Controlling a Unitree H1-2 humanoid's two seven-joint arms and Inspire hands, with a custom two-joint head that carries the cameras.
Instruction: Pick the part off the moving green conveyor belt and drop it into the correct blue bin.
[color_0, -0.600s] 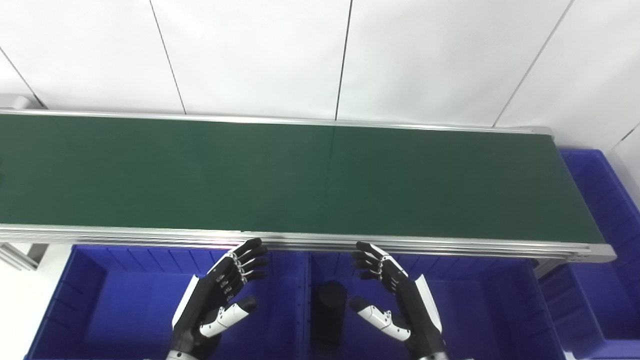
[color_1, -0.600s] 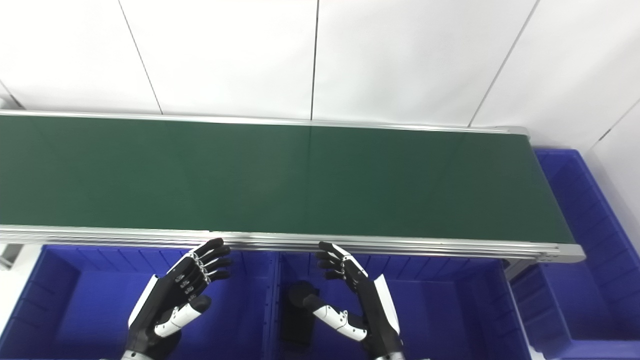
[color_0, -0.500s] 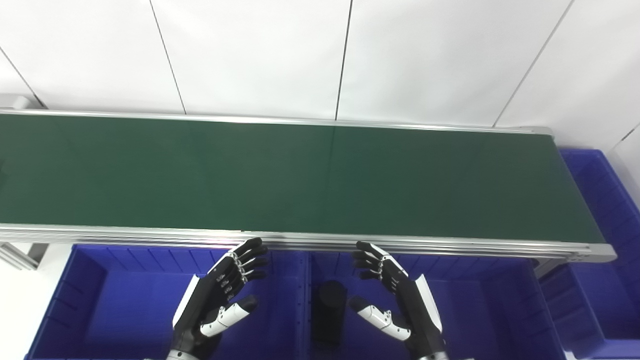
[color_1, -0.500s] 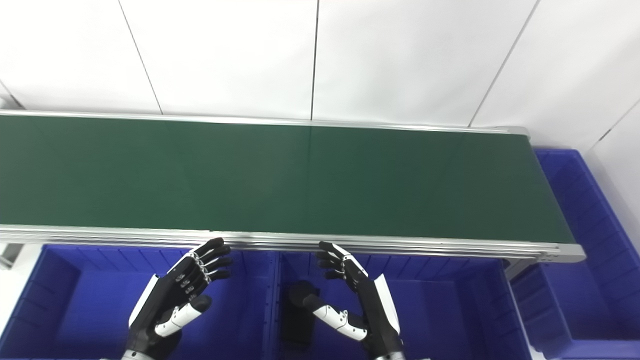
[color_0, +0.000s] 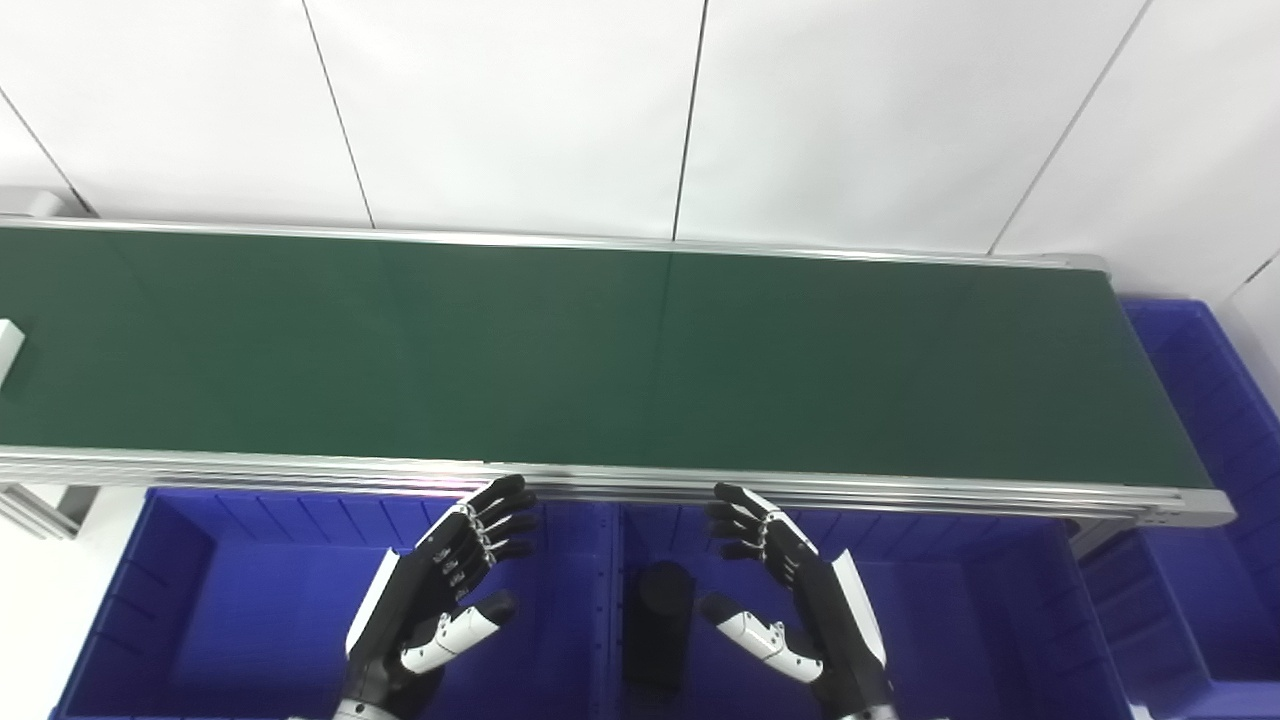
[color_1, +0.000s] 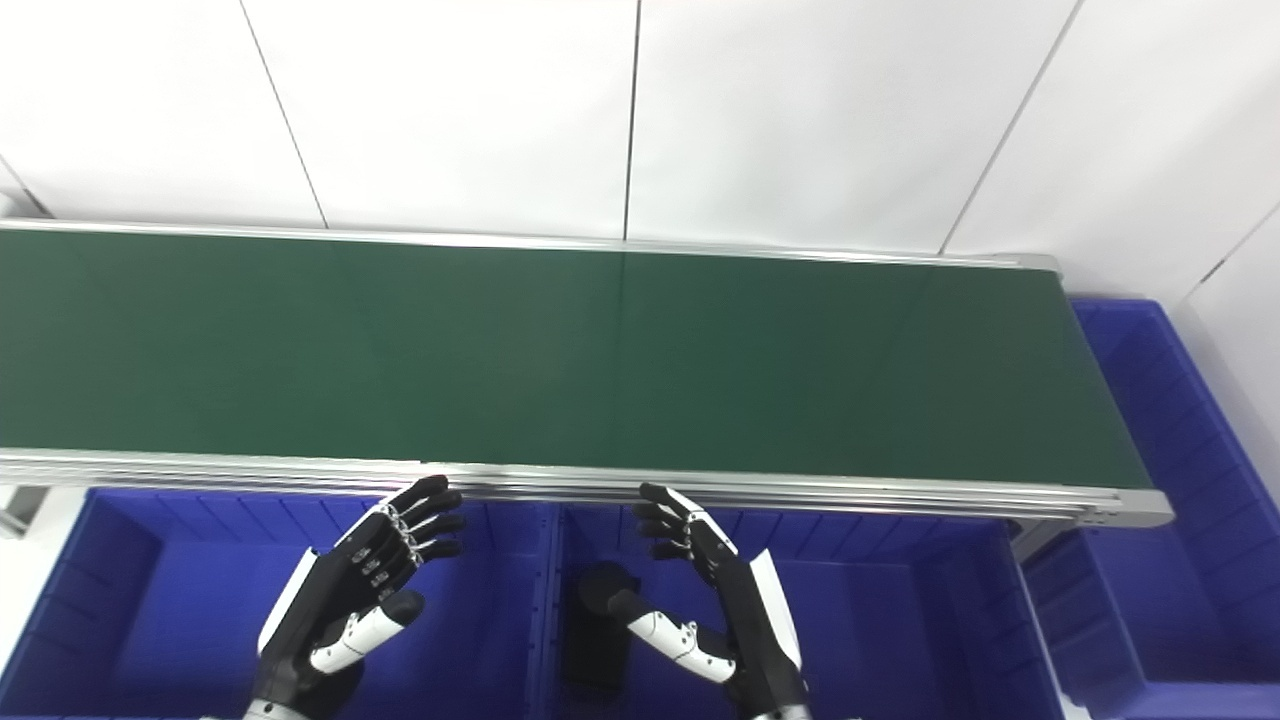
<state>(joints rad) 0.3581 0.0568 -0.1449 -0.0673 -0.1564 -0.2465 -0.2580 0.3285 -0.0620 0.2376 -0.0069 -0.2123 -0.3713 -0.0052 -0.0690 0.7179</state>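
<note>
A white part (color_0: 7, 350) shows at the far left edge of the green conveyor belt (color_0: 600, 350) in the left eye view, cut off by the frame. It is out of the right eye view. My left hand (color_0: 440, 590) hangs open over the left blue bin (color_0: 180, 560), just below the belt's near rail. My right hand (color_0: 790, 590) is open too, over the middle blue bin (color_0: 960, 600). Both hold nothing. A black cylinder (color_0: 657, 620) lies in the middle bin beside my right thumb.
A third blue bin (color_0: 1210, 400) stands at the belt's right end. The aluminium near rail (color_0: 800, 490) runs just above both hands. A white panelled wall rises behind the belt.
A white part has come into the left eye view at the belt's far left edge. Both hands stay where they were.
</note>
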